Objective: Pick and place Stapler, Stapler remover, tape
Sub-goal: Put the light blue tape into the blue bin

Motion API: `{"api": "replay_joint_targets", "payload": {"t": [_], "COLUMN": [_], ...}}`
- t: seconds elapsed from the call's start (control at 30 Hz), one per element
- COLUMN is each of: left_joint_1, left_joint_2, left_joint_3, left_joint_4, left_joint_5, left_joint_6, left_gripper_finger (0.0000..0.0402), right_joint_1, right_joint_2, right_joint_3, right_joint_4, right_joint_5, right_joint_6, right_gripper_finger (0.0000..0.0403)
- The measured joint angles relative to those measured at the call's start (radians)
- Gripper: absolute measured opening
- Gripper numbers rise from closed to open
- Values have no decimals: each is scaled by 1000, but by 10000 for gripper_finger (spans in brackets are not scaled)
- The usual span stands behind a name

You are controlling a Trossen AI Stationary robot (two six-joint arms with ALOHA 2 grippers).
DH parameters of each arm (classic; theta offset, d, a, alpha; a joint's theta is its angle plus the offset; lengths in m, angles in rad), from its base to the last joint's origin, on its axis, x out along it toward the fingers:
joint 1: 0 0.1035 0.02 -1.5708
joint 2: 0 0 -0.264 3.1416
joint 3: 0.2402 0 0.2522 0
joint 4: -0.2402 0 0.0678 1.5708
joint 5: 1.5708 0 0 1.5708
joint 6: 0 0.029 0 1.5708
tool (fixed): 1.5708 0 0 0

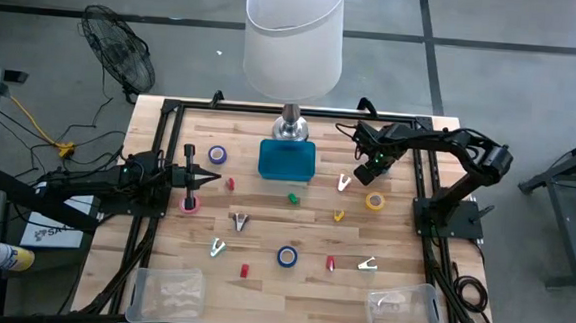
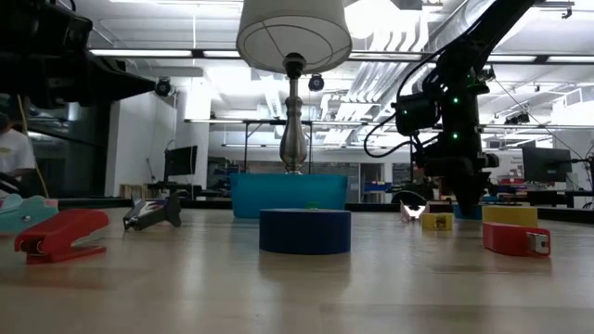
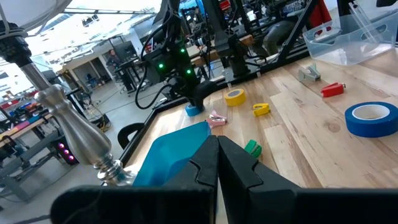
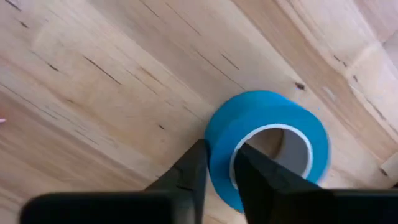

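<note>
While the left arm waits by the table's left edge, most of the action is on the right side:

Right gripper (image 4: 219, 168): down on the wood at the far right of the table, fingers pinching the wall of a light blue tape roll (image 4: 267, 146) — one finger outside the ring, the other in the hollow centre.

Left gripper (image 1: 210, 181): fingers pressed together with nothing between them, held well above the table, behind and to the right of the pink tape roll (image 1: 189, 205).

Other tape: a purple roll (image 1: 217, 155) sits near the blue box (image 1: 287, 160), a yellow roll (image 1: 375, 201) lies to the right of centre, and a dark blue roll (image 1: 287, 256) rests toward the front — all flat on the wood.

Small stuff: red, yellow and green pieces are scattered across the middle, with a few silver claw-shaped staple removers (image 1: 238, 220) among them.

Lamp (image 1: 293, 42): stands at the back, its base right behind the blue box.

Bins: two clear plastic bins (image 1: 403, 311) sit at the front corners; the right one has something small in it, can't tell what.
</note>
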Motion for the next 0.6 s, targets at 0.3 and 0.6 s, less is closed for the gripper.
{"api": "replay_joint_targets", "payload": {"t": [0.3, 0.6], "left_joint_1": [0, 0], "left_joint_2": [0, 0], "left_joint_3": [0, 0], "left_joint_4": [0, 0], "left_joint_5": [0, 0], "left_joint_6": [0, 0], "left_gripper_finger": [1, 1], "right_joint_1": [42, 166], "right_joint_2": [-37, -182], "right_joint_3": [1, 53], "right_joint_4": [-1, 20], "right_joint_5": [-62, -179], "right_joint_6": [15, 66], "right_gripper_finger": [29, 29]}}
